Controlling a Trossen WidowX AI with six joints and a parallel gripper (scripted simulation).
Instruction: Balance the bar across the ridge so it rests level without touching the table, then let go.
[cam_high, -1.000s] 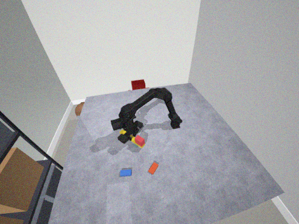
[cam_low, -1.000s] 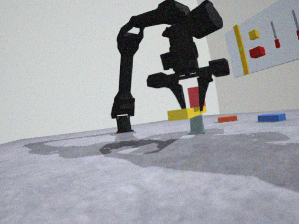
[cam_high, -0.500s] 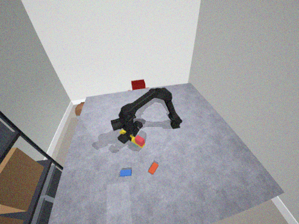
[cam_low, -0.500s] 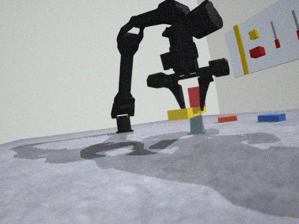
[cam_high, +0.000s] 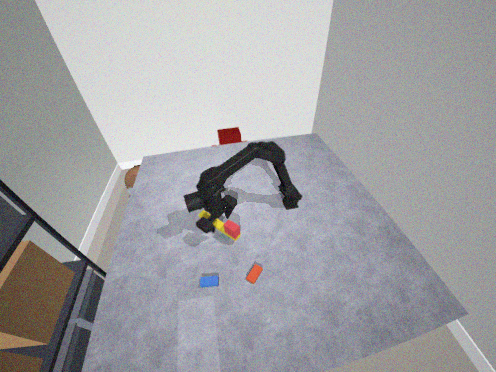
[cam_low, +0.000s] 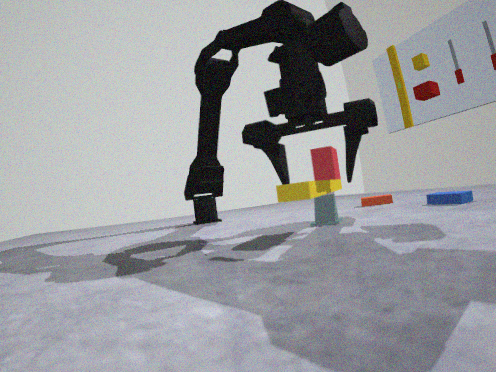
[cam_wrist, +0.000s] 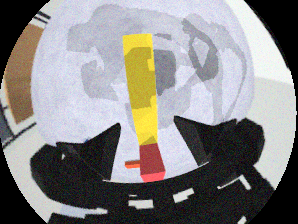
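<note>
The yellow bar (cam_high: 219, 226) (cam_low: 295, 192) (cam_wrist: 140, 90) lies across the top of the grey-green ridge (cam_low: 326, 209), looks about level and is clear of the table. A red block (cam_high: 232, 229) (cam_low: 325, 163) (cam_wrist: 151, 159) stands on the bar near one end; the bar's longer part reaches out past the ridge on the other side. My gripper (cam_high: 217, 217) (cam_low: 317, 182) (cam_wrist: 147, 121) is wide open, with its fingertips apart on either side of the bar and at about its height. The bar hides the ridge's top in the wrist view.
An orange block (cam_high: 254, 273) (cam_low: 377, 200) (cam_wrist: 132, 164) and a blue block (cam_high: 209, 280) (cam_low: 449, 197) lie on the table, off beyond the bar's red-block end. A dark shelf with brown boxes (cam_high: 35, 290) stands beside the table at the left in the top view.
</note>
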